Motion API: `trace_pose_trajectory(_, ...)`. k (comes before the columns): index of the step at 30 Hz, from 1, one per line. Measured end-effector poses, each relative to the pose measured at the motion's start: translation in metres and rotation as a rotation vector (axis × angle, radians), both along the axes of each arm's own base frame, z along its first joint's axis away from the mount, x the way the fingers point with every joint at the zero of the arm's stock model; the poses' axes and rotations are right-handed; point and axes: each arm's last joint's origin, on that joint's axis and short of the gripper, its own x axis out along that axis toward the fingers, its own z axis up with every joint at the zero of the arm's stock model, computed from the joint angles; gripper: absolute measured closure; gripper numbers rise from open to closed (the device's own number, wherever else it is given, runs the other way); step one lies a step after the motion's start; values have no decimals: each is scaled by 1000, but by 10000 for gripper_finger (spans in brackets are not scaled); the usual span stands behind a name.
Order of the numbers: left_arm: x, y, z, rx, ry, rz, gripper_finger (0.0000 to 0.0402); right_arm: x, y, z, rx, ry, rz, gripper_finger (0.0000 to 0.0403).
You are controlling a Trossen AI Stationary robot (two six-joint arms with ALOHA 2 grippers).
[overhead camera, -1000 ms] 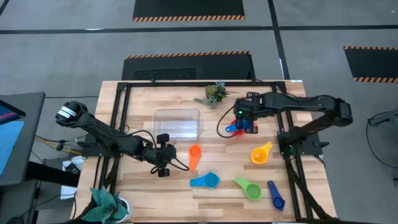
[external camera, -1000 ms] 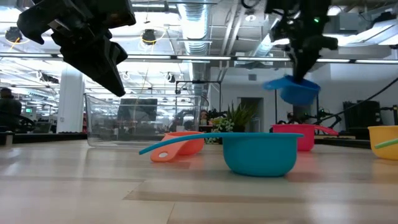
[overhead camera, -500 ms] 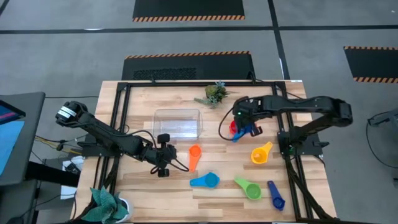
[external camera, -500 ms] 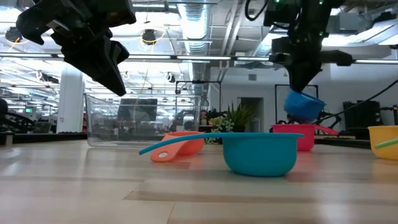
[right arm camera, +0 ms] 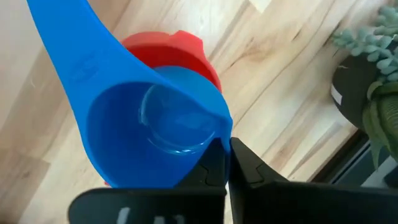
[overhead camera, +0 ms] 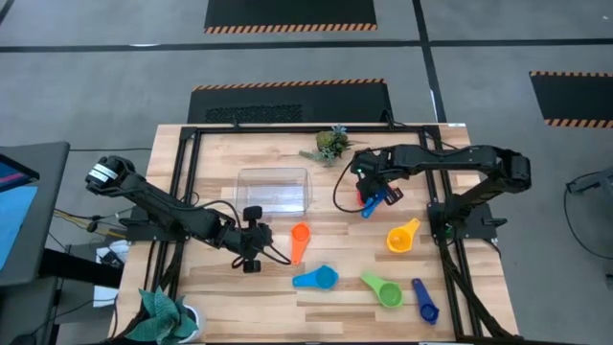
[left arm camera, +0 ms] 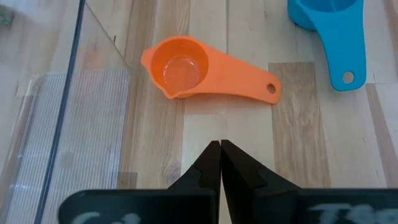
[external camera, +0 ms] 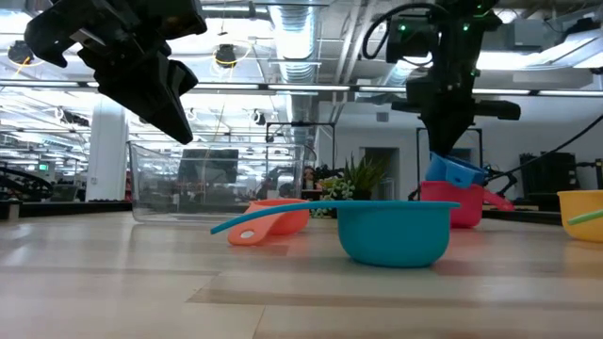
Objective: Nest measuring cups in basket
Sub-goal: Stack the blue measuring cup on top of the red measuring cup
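Observation:
A blue measuring cup [right arm camera: 143, 118] sits tilted in the bowl of a red cup [right arm camera: 180, 46] right of the basket, with my right gripper [right arm camera: 225, 146] shut on it. The low view shows the blue cup [external camera: 457, 171] low on the red one [external camera: 450, 205]. The clear basket [overhead camera: 275, 190] stands mid-table. My left gripper [left arm camera: 220, 144] hangs shut and holding nothing above the table by the basket's near right corner, short of the orange cup [left arm camera: 186, 71]. Orange [overhead camera: 300, 238], light blue [overhead camera: 316, 278], green [overhead camera: 383, 289], dark blue [overhead camera: 423, 301] and yellow [overhead camera: 402, 236] cups lie on the wood. My right gripper pinches the blue cup's bowl wall at the rim [right arm camera: 219, 132], on the side away from the handle [right arm camera: 68, 50]. The fingers come steeply from above. The cup is tilted, its bowl lowered into the red cup's bowl; whether it rests there I cannot tell.
A small green plant sprig [overhead camera: 332, 144] lies at the far edge behind the red cup. A teal leafy thing [overhead camera: 165, 314] sits at the near left corner. Bare wood lies between the basket and the loose cups.
My right gripper has gone down and a little toward the basket, rolling about its own axis, still shut on the blue cup. The cup has turned about and come down from clear above the table onto the red cup.

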Motion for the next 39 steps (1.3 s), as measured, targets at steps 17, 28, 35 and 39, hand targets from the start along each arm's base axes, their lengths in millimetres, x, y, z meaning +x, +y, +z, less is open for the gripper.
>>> trace_pose_trajectory(17, 0, 0, 0, -1, 0, 2, 401, 5, 2, 2, 21, -77, -65, 347)
trace_pose_trajectory(28, 0, 0, 0, -3, 0, 5, 401, 1, 3, 1, 50, -68, -152, 338)
trace_pose_trajectory(35, 0, 0, 0, -7, -1, 9, 401, 1, 3, 1, 53, -71, -167, 299)
trace_pose_trajectory(39, 0, 0, 0, -7, -1, 9, 401, 1, 3, 1, 53, -73, -176, 283)
